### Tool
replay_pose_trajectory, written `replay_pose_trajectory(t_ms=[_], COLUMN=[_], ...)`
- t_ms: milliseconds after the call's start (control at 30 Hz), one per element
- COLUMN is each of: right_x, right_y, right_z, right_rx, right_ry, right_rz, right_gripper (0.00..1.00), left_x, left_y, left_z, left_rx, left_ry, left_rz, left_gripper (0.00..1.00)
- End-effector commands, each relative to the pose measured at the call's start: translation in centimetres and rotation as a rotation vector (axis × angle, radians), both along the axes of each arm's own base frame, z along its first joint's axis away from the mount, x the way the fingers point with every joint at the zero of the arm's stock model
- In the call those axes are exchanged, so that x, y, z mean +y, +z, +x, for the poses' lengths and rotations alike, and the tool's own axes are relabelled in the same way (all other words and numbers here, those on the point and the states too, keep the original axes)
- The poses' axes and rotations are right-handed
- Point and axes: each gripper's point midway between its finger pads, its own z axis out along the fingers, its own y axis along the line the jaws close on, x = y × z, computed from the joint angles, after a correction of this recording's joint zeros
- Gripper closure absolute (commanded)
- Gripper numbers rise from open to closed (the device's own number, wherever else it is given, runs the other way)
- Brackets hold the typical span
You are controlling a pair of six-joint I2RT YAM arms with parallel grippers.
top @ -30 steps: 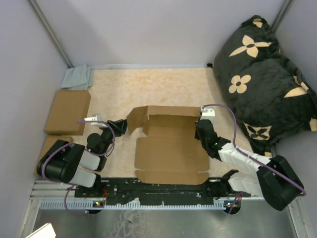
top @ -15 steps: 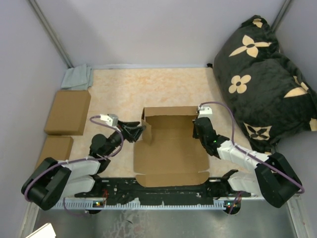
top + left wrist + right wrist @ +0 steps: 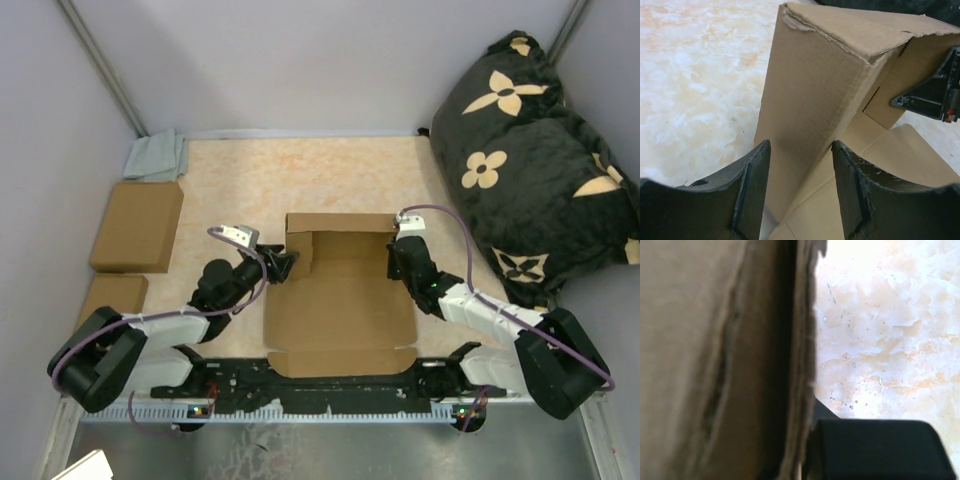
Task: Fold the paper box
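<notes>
The paper box [image 3: 340, 310] lies on the table between my arms, with its back wall and both side flaps standing upright. My left gripper [image 3: 283, 266] is open at the box's left rear corner. In the left wrist view the left gripper [image 3: 800, 145] points at the raised left flap [image 3: 815, 90], which stands just ahead of the open fingers. My right gripper [image 3: 397, 262] straddles the right side flap. In the right wrist view the cardboard [image 3: 715, 360] fills the left, pressed against the one visible finger [image 3: 875, 450]; the other finger is hidden behind it.
Two ready-made brown boxes [image 3: 137, 226] [image 3: 113, 298] lie along the left wall, with a grey cloth [image 3: 156, 156] behind them. A black pillow with tan flowers [image 3: 535, 150] fills the right rear corner. Grey walls close in the back and sides.
My left gripper has moved right to the box's left flap, which has gone from spread outward to upright. The right flap was already upright. The right gripper has barely shifted.
</notes>
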Motion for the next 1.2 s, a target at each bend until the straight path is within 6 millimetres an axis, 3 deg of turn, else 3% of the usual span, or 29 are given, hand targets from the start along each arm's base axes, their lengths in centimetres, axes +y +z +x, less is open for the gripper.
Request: replay_pose_trajectory(t_ms=[0,367,600,667,767,1033,1167], right_x=[1.8,2.3,2.2,1.9,1.5,1.3,1.3], right_y=[2.5,2.6,2.8,2.8,2.5,2.2,2.6], right_z=[0.8,0.6,0.6,0.7,0.7,1.2,1.5], right_rx=[-0.074,-0.080,-0.073,-0.066,-0.056,-0.030,-0.031], right_ry=[0.068,0.103,0.073,0.043,0.009,-0.045,-0.056], right_rz=[0.076,0.089,0.107,0.109,0.107,0.103,0.102], right_gripper=[0.96,0.96,0.97,0.98,0.99,0.99,0.99], left_x=[-0.3,-0.1,-0.6,-0.1,0.8,2.4,1.7], left_y=[1.4,1.1,-0.6,-1.3,-2.1,-3.2,-3.7], left_z=[1.6,3.2,5.4,6.1,7.1,6.9,6.4], left_rx=[-0.064,-0.082,-0.005,0.036,0.111,0.187,0.197], left_ry=[0.050,0.139,0.265,0.333,0.445,0.680,0.658], left_rz=[0.042,0.131,0.274,0.318,0.390,0.581,0.570], left_gripper=[0.41,0.38,0.60,0.72,0.98,1.00,1.00])
